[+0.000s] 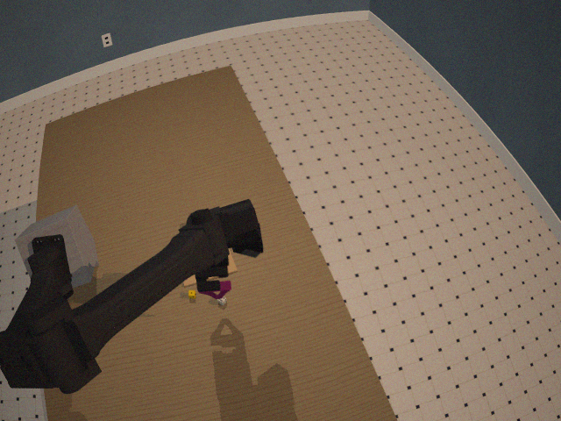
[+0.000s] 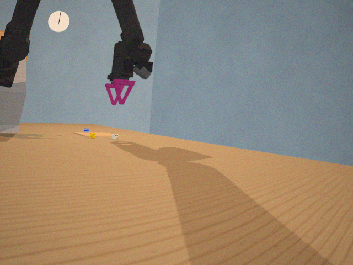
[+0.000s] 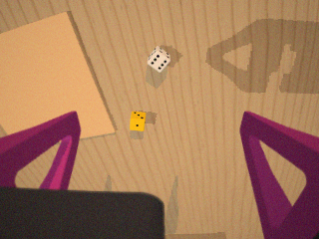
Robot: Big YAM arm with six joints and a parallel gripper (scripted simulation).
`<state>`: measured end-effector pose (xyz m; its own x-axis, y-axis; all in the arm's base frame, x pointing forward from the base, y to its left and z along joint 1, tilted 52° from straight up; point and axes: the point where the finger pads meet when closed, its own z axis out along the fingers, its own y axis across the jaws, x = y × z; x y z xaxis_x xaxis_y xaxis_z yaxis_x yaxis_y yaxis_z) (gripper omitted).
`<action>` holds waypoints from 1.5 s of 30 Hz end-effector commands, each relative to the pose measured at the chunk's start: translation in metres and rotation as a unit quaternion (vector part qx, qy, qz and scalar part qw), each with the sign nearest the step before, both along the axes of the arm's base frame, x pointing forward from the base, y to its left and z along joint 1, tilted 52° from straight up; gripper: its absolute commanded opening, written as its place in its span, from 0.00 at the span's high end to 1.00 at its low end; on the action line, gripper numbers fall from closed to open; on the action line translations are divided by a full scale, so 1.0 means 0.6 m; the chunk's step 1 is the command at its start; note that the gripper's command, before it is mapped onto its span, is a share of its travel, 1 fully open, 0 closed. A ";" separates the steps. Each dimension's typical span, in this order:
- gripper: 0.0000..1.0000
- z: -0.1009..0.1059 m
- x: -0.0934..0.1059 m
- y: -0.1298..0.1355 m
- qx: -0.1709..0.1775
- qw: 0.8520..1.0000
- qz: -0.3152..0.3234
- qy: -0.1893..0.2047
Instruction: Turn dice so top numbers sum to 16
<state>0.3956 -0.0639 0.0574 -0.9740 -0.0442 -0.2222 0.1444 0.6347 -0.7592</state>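
A pale orange mat [image 1: 232, 266] [image 2: 103, 133] [image 3: 45, 75] lies flat on the wooden table. A yellow die [image 1: 192, 293] [image 2: 92, 135] [image 3: 138, 120] sits on bare wood just off the mat's edge. A white die [image 1: 222, 301] [image 2: 115, 136] [image 3: 159, 59] sits on the wood further from the mat. A blue die [image 2: 86, 130] stands at the mat's far side; the arm hides it in the top view and it is out of the wrist view. My gripper [image 1: 216, 289] [image 2: 117, 102] [image 3: 159, 120] with purple fingers is open and empty, hanging well above the yellow and white dice.
A grey box [image 1: 67, 235] [image 2: 11, 99] stands at the arm's base on the table's left side. The table's right edge [image 1: 316, 245] drops to a tiled floor. The arm's shadow [image 2: 182, 159] falls across the wood.
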 end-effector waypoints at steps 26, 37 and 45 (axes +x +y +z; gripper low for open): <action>0.00 -0.041 0.010 -0.036 -0.075 0.901 0.266 0.334; 0.70 -0.041 0.010 -0.036 -0.076 0.897 0.271 0.342; 0.70 -0.041 0.010 -0.036 -0.076 0.897 0.270 0.341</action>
<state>0.4009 -0.0874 0.0385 -0.7212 -0.5223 0.4551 -0.6701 0.3591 -0.6497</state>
